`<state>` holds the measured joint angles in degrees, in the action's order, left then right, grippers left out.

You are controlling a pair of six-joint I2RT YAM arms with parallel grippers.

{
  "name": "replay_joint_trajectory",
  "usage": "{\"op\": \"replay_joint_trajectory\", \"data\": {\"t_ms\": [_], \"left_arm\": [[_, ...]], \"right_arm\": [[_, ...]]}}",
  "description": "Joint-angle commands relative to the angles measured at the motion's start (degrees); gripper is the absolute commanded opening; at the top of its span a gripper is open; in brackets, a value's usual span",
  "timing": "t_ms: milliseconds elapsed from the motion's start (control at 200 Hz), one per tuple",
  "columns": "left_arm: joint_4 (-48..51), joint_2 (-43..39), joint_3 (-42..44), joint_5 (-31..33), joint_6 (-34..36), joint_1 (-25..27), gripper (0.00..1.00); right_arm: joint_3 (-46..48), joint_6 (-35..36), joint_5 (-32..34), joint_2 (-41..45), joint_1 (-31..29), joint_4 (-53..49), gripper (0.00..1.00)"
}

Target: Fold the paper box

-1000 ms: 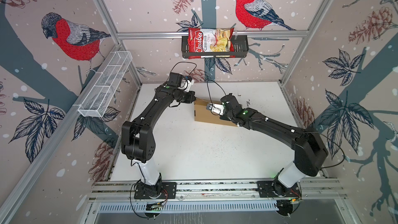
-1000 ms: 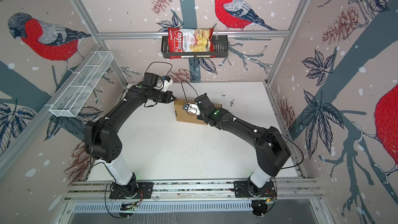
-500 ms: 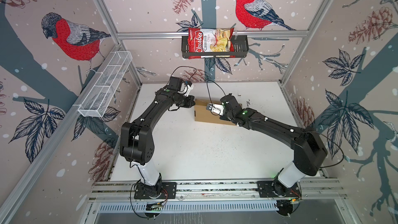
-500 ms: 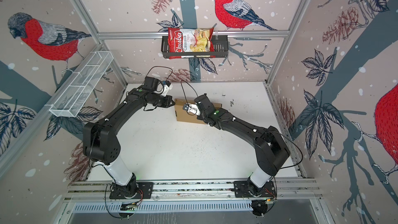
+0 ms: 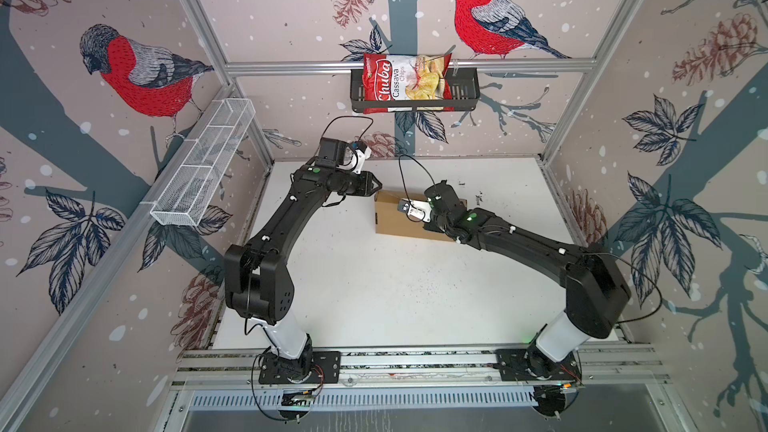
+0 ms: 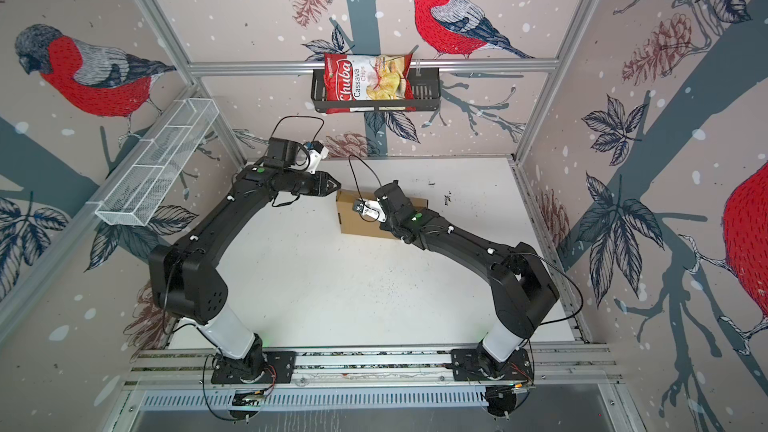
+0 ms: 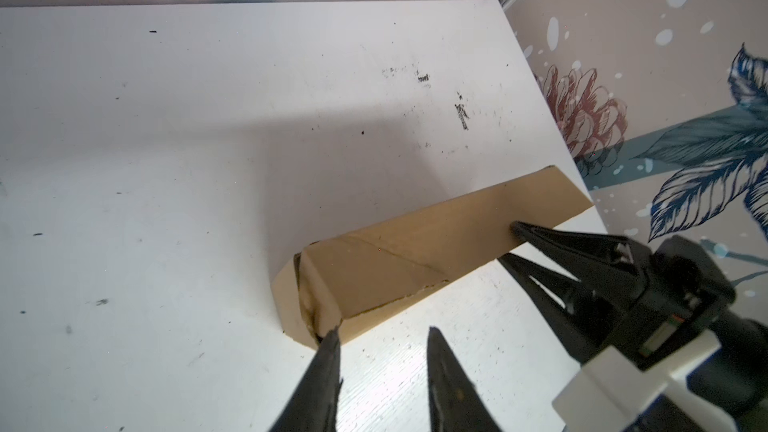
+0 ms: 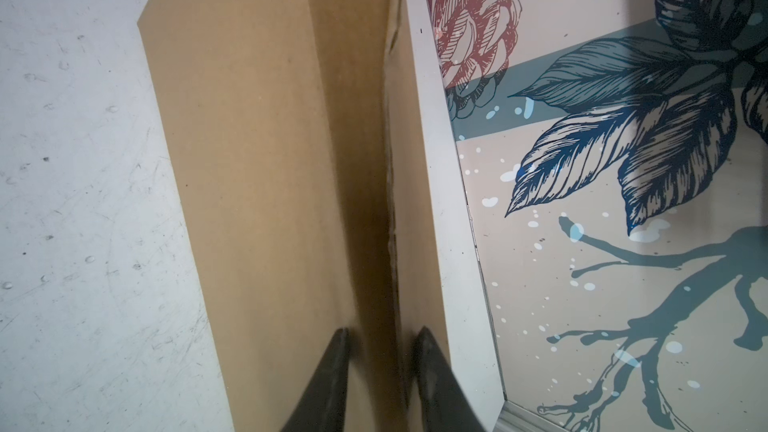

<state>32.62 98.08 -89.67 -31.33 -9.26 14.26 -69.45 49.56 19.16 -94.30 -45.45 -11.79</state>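
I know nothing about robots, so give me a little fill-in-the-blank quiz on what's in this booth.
The paper box is coloured ___. The chips bag sits in a basket coloured ___. The hand gripping the box belongs to the ___ arm.
Missing words: brown, black, right.

The white table (image 5: 374, 284) is scuffed, with small black marks (image 7: 461, 116) toward its back right. A shallow brown box (image 5: 390, 222) is held up by one edge above it, behind the middle.
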Motion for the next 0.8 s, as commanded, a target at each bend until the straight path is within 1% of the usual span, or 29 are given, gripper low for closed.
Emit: {"op": "replay_joint_trajectory", "data": {"t_ms": [0,100,230,360,480,595,795], "left_arm": [[-4.54,2.59,-1.30,-0.15,-4.63,-0.44,0.41],[-5.95,5.06,-1.61,-3.19,-6.76,-1.03,0.42],[-7.06,5.48,0.48,-5.91,-7.48,-1.57,0.41],[-7.80,4.01,4.21,-7.53,-7.00,-2.25,0.33],[-6.32,3.35,7.08,-7.73,-5.19,-3.11,0.26],[-6.75,2.08,10.20,-7.15,-5.04,-4.14,0.25],[-6.50,2.07,11.08,-6.73,-4.78,-4.29,0.26]], "right_arm": [[0.37,-0.46,-1.67,-0.92,-0.08,-7.19,0.28],[0.37,-0.51,-1.76,-0.94,-0.05,-7.16,0.28],[0.63,-0.46,-1.76,-0.93,-0.08,-7.02,0.28],[0.63,-0.39,-1.84,-0.94,0.01,-6.84,0.28],[0.37,-0.34,-1.84,-1.21,0.15,-6.88,0.28],[0.46,-0.30,-1.84,-1.16,0.19,-6.93,0.28],[0.15,-0.31,-1.84,-1.49,0.21,-7.10,0.28]]}}
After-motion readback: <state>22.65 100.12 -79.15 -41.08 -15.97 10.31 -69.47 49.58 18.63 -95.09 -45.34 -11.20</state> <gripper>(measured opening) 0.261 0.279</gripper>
